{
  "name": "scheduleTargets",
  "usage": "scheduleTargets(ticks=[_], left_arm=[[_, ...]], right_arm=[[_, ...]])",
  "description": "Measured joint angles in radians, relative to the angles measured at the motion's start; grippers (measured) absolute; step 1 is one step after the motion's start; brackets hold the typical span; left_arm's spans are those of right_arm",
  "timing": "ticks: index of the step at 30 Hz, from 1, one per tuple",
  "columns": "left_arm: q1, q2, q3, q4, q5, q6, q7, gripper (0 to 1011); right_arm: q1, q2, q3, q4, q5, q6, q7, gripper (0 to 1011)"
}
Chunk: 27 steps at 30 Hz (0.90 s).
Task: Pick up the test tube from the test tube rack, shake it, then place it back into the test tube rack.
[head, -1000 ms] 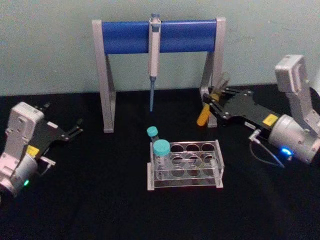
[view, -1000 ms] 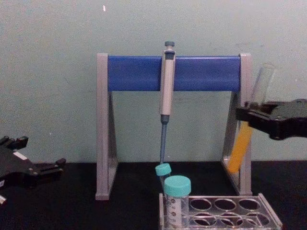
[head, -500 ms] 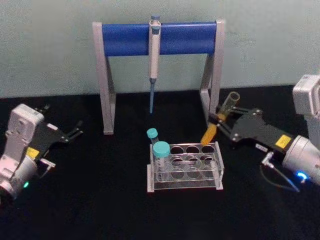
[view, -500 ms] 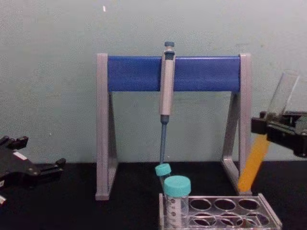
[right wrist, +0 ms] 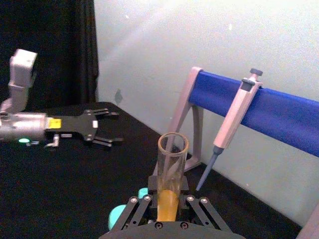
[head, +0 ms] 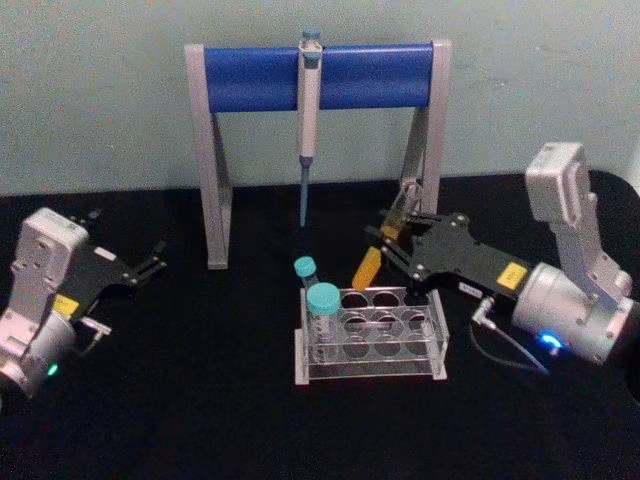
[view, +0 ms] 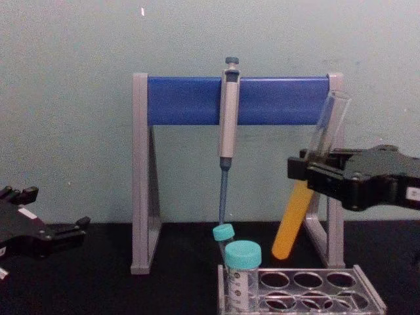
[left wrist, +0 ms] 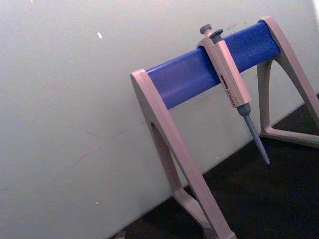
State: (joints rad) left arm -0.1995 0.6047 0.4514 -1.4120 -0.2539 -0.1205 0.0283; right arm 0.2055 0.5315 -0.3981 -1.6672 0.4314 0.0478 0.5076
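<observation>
The test tube (head: 369,265) is a slim clear tube with yellow-orange liquid in its lower half. It hangs tilted in the air, its round bottom above the back middle of the clear test tube rack (head: 437,300). My right gripper (head: 388,240) is shut on its middle. In the chest view the test tube (view: 294,218) leans right at the top, held by the right gripper (view: 306,172) over the rack (view: 308,291). The right wrist view looks down the tube's (right wrist: 170,172) open mouth between the gripper's (right wrist: 167,203) fingers. My left gripper (head: 150,262) rests open at the far left.
A grey-and-blue pipette stand (head: 320,75) with a hanging pipette (head: 308,100) stands behind the rack. Two teal-capped tubes (head: 322,300) (head: 305,266) occupy the rack's left holes. Black table lies open in front and to either side.
My right gripper has swung left with the test tube, from right of the rack to above its back middle. The tube tilts about as much as before. The left arm has not moved.
</observation>
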Motion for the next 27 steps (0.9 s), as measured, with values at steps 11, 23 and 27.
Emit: scheduleTargets(ticks=[11, 23, 27], left_arm=[[0.0, 0.0, 0.0, 0.0, 0.0, 0.0, 0.0, 1001], [0.0, 0.0, 0.0, 0.0, 0.0, 0.0, 0.0, 1001], [0.0, 0.0, 0.0, 0.0, 0.0, 0.0, 0.0, 1001]], right_arm=[[0.099, -0.043, -0.011, 0.123, -0.026, -0.002, -0.018, 224], [0.036, 0.005, 0.06, 0.084, -0.006, -0.001, -0.044, 224], [-0.001, 0.022, 0.076, 0.047, 0.005, -0.001, -0.047, 224]])
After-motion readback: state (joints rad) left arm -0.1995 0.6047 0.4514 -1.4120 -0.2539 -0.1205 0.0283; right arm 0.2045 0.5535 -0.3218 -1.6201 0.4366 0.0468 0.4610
